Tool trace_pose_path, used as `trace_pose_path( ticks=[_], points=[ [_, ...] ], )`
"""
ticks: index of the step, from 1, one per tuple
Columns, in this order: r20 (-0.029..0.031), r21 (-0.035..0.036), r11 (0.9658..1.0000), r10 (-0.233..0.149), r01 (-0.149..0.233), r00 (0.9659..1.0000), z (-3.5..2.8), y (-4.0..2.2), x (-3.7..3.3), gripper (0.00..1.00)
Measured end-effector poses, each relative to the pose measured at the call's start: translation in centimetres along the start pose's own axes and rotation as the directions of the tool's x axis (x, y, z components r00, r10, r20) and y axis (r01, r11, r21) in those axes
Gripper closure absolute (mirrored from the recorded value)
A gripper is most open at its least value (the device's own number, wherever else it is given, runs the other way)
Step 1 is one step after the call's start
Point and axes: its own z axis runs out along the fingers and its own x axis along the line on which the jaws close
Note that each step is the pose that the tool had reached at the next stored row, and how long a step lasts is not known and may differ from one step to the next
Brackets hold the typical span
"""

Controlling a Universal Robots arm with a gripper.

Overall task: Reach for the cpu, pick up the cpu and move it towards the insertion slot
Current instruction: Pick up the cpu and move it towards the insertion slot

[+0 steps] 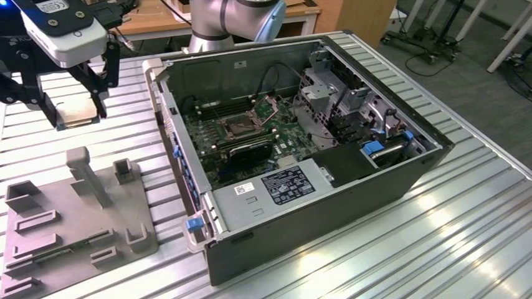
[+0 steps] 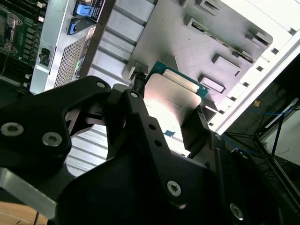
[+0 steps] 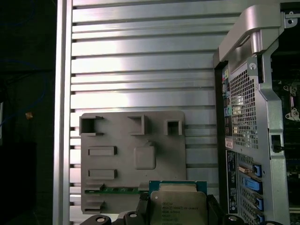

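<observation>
The open computer case (image 1: 332, 180) stands beside your gripper (image 1: 77, 114), on the exterior view's right; the grey tray (image 1: 75, 230) lies below and near it; the insertion slot (image 1: 236, 128) sits well apart, down inside that case; the cpu (image 3: 177, 206) is pinched flat between the fingers, clear of the tray; carry it level, I judge, and high enough to clear the case wall.

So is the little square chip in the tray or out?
Out: the black pincer holds the silvery square chip up off the grey plastic tray.
</observation>
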Motion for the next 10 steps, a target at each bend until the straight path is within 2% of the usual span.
trace_pose_path(
  ticks=[10],
  points=[
    [0.0,0.0,1.0,0.0,0.0,1.0,0.01,0.01,-0.38,0.45]
  ],
)
